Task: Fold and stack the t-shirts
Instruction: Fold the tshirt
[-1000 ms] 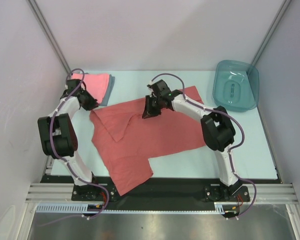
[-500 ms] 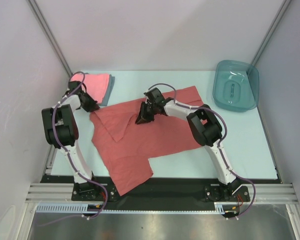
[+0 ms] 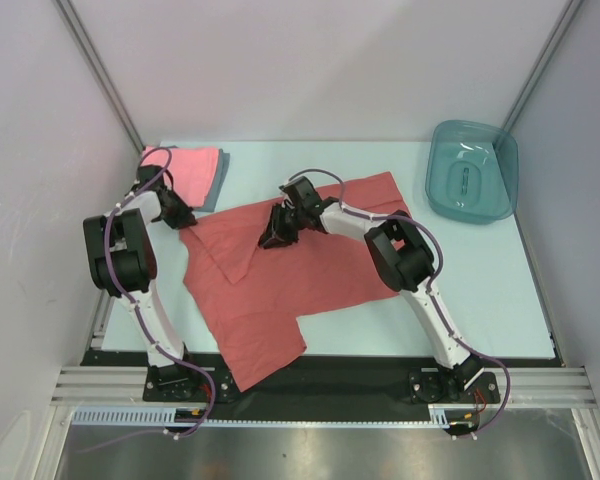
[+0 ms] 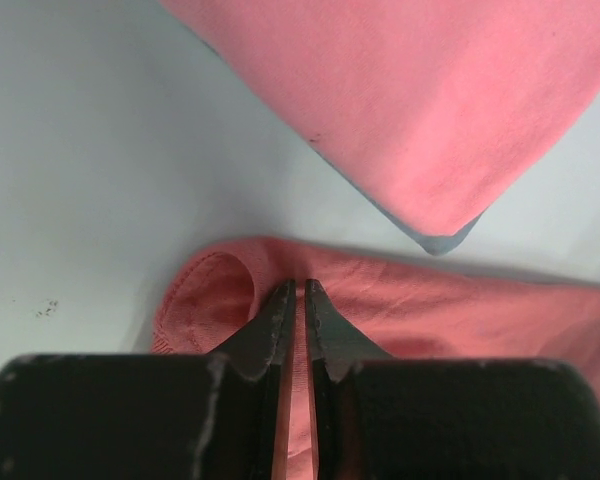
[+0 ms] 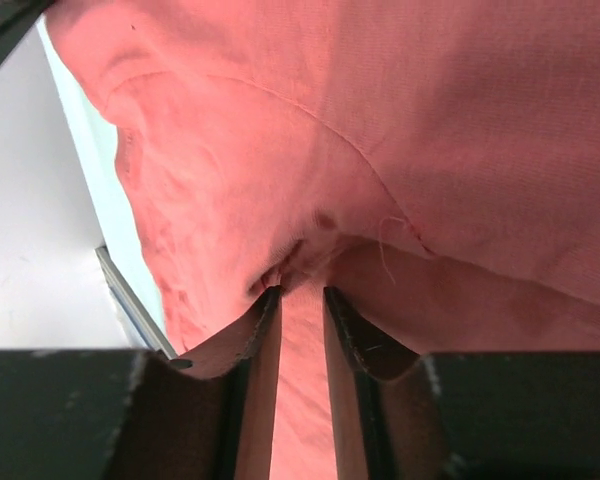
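At the far left corner of the table (image 3: 500,290) you have a folded pink shirt (image 3: 188,163) lying on top of a folded grey-blue shirt (image 4: 442,243), of which only a thin edge and one corner peek out from under it. Just in front of that pile, your left gripper (image 4: 298,287) is down at the left tip of the red shirt (image 3: 300,270), beside the open end of a sleeve (image 4: 212,295). Its fingers (image 4: 270,335) are pressed almost together with a thin strip of red cloth pinched between them.

The red shirt lies spread across the middle of the table, unfolded. One flap is turned over near its left side, and its near corner hangs over the table's front edge.

Your right gripper (image 5: 296,292) is down on the upper middle of the same shirt. Its fingers (image 5: 255,345) stand a little apart, with red cloth filling the gap and a small pucker bunched up right at their tips. They are not yet clamping that pucker, only resting around it.

At the far right corner a teal tub (image 3: 472,172) sits apart from the red shirt.
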`<state>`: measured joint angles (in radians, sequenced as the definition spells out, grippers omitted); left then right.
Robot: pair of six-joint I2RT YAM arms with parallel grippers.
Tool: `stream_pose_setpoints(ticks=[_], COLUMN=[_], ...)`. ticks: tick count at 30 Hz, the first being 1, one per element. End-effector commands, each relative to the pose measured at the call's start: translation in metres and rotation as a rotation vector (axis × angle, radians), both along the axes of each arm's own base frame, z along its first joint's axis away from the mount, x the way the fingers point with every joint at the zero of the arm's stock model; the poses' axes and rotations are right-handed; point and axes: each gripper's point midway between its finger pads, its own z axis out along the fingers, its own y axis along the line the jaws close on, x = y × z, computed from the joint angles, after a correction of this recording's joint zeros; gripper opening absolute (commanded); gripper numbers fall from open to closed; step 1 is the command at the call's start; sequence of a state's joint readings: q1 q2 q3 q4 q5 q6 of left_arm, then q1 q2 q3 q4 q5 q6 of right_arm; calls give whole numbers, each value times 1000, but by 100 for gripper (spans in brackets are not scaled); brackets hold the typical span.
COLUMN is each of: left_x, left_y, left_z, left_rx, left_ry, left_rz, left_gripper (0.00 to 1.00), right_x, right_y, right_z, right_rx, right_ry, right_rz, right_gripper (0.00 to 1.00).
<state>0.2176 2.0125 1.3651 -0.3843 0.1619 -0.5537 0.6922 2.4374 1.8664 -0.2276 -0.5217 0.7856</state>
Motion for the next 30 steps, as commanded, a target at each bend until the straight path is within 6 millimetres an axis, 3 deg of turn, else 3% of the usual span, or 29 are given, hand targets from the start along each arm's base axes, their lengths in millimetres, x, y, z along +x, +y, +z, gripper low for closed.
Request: stream_pose_setpoints(ticks=[1, 7, 14, 19, 22, 23, 28, 29, 30], left_x=[-3, -4, -5, -6, -5, -5, -4, -4, -4], left_y=[7, 7, 7, 6, 6, 5, 7, 7, 7], left_z=[9, 10, 10, 8, 9, 8, 8, 9, 9], left_rx=[38, 40, 37, 36, 36, 36, 39, 39, 41], left_ry=[-14, -17, -17, -15, -21, -17, -18, -19, -21], left_rz=[-15, -18, -17, -19, -20, -22, -21, -23, -24], left_gripper=[12, 11, 11, 10, 10, 10, 10, 9, 9], right_x=[6, 3, 3, 3, 6, 7, 3, 4, 2], right_y=[16, 22, 23, 20, 18, 17, 6, 4, 0], right_z=[16, 18, 9, 3, 5, 7, 23, 37, 39], right_rx=[65, 76, 27, -3, -14, -13, -58, -59, -81], right_ry=[-24, -21, -21, -23, -37, -44, -60, -78, -79], right_rz=[8, 10, -11, -26, -31, -31, -3, 2, 5], right_gripper=[30, 34, 32, 26, 12, 1, 0, 0, 0])
